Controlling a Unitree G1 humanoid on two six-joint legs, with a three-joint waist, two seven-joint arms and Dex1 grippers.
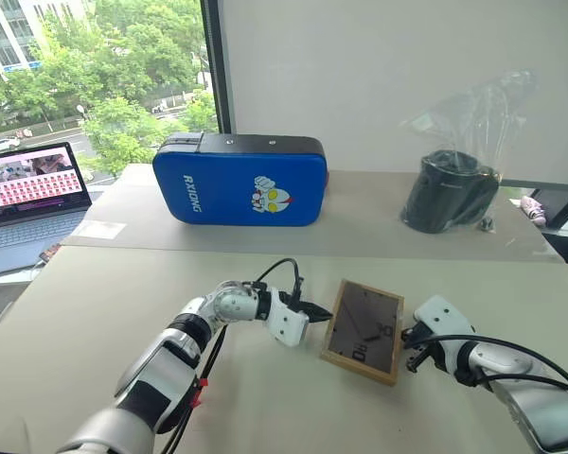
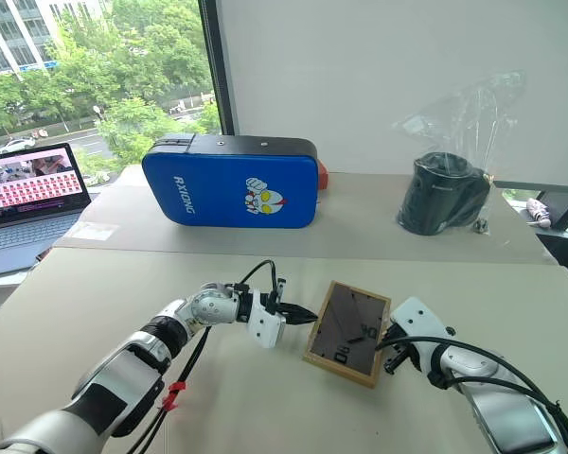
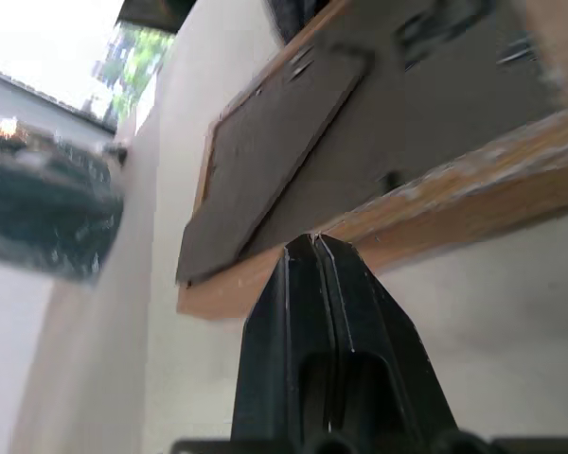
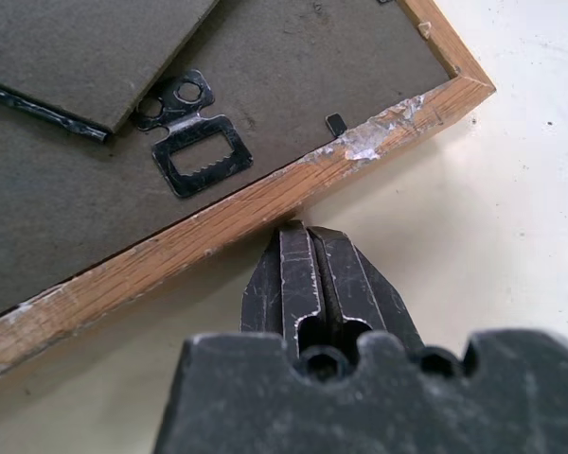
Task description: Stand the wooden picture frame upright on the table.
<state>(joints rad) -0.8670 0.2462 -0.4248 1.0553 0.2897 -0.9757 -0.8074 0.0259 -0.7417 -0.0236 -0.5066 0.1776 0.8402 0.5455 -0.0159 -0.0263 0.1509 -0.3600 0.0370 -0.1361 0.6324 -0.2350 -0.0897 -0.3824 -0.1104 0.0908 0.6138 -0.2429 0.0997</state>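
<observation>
1. Beige matte tabletop [image 1: 95, 331] is my working surface, and the small rectangular light-wood picture frame [image 1: 363, 331] lies flat on it, dark grey-brown back panel up, stand flap folded against the back.
2. I read its long axis as running away from me, slightly slanted; the two long edges face my two arms.
3. My left gripper [image 1: 319, 310] points sideways at the left long edge — tips pressed together, holding nothing, and the left wrist view puts them right at the wood.
4. My right gripper [image 4: 308, 236] has its black fingers closed and empty too, nosed up against the right long edge near a corner, beside the sawtooth hanger [image 4: 192, 147].
5. So the frame sits between both tips, each about equally near. I judge the coming move turns on levering one long edge up while the other tip braces.
6. Further back: a blue padded case [image 1: 241, 180], a black cylinder in clear plastic [image 1: 450, 189], an open laptop [image 1: 33, 203].
</observation>
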